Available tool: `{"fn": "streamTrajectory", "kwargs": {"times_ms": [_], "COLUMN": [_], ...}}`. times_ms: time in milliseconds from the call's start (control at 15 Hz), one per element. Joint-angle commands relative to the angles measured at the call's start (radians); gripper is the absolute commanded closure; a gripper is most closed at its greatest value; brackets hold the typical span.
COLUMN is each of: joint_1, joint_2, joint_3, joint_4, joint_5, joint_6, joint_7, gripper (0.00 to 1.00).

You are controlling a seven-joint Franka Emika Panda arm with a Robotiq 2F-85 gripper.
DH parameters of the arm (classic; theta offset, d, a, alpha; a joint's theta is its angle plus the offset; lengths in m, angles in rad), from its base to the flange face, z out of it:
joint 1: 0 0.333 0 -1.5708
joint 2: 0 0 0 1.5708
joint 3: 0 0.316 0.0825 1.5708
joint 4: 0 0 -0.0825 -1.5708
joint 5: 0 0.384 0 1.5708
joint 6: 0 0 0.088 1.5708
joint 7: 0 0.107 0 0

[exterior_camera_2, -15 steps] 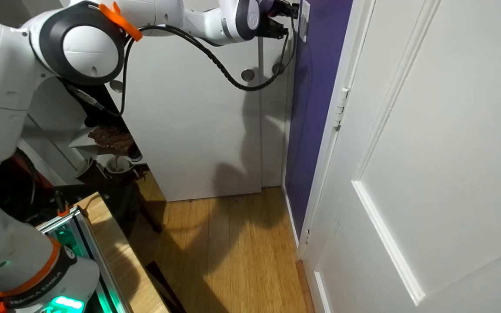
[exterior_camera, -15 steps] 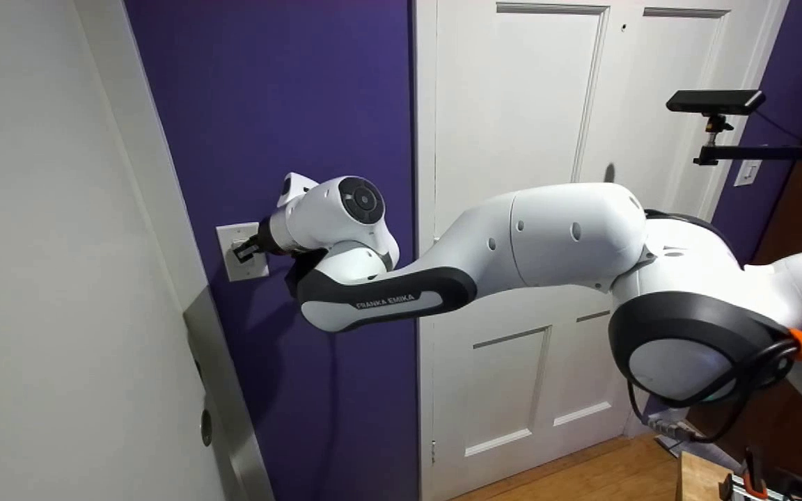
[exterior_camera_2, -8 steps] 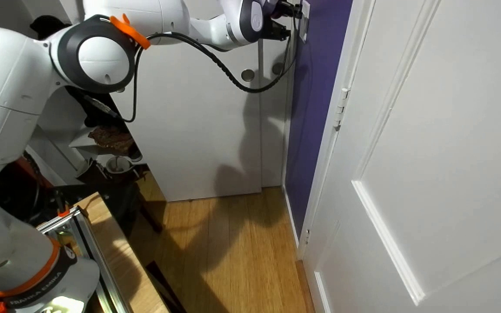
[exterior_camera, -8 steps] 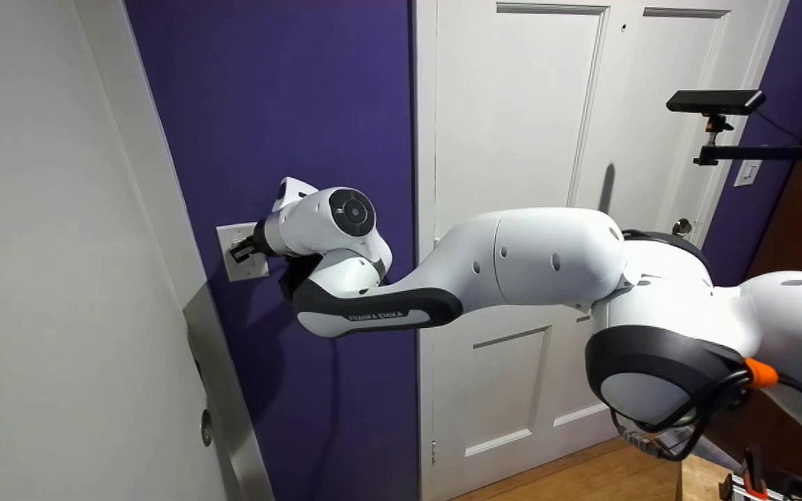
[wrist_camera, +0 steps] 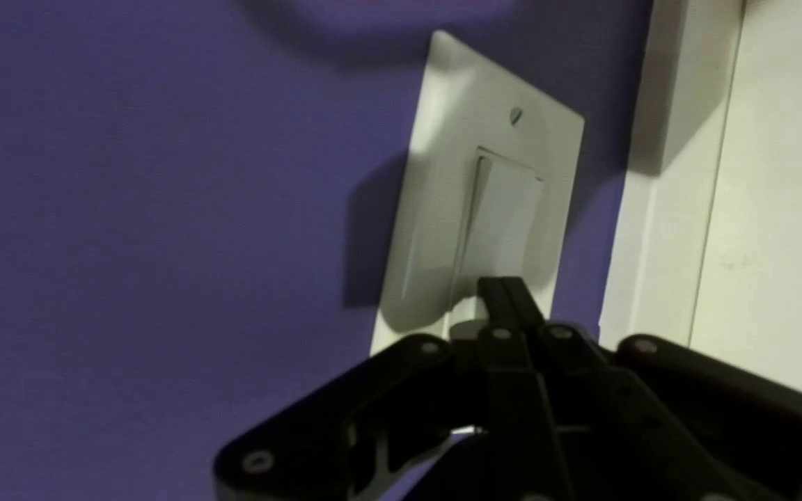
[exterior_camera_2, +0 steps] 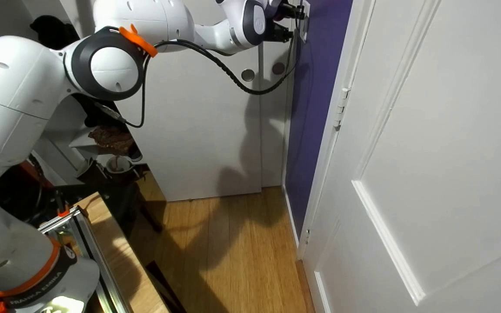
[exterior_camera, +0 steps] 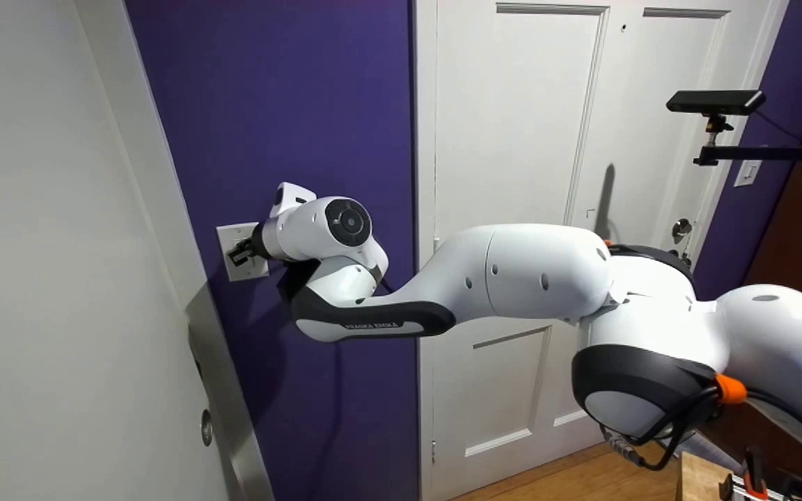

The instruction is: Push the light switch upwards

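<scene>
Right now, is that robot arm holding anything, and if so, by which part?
Nothing is held. The tool is shut and empty, overlapping the light switch in the wrist view; whether it touches is unclear.

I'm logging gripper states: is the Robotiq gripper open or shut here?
Shut. In the wrist view, the Robotiq gripper has its black fingers side by side, with no gap visible between their tips.

Shadows [wrist_camera: 373, 236] cross the light switch [wrist_camera: 505, 216] and wall [wrist_camera: 164, 209].
</scene>
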Motion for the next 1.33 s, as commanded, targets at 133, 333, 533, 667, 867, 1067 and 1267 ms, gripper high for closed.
{"fn": "streamTrajectory", "kwargs": {"times_ms": [133,333,533,667,867,1067,1267], "joint_1": [-0.017,-0.039,-0.038,-0.023,-0.019,-0.028,-0.028], "joint_2": [0.006,-0.059,-0.131,-0.189,-0.287,-0.391,-0.479], "joint_3": [0.078,0.229,0.287,0.264,0.257,0.272,0.275], "joint_4": [0.027,-0.024,-0.058,-0.095,-0.181,-0.31,-0.437], "joint_5": [0.03,0.058,0.087,0.073,0.066,0.087,0.112], "joint_6": [-0.064,-0.169,-0.363,-0.495,-0.663,-0.782,-0.827], "joint_7": [-0.028,-0.098,-0.099,-0.061,-0.053,-0.053,-0.041], "gripper": [1.0,1.0,0.73,0.6,0.37,0.13,0.0]}}
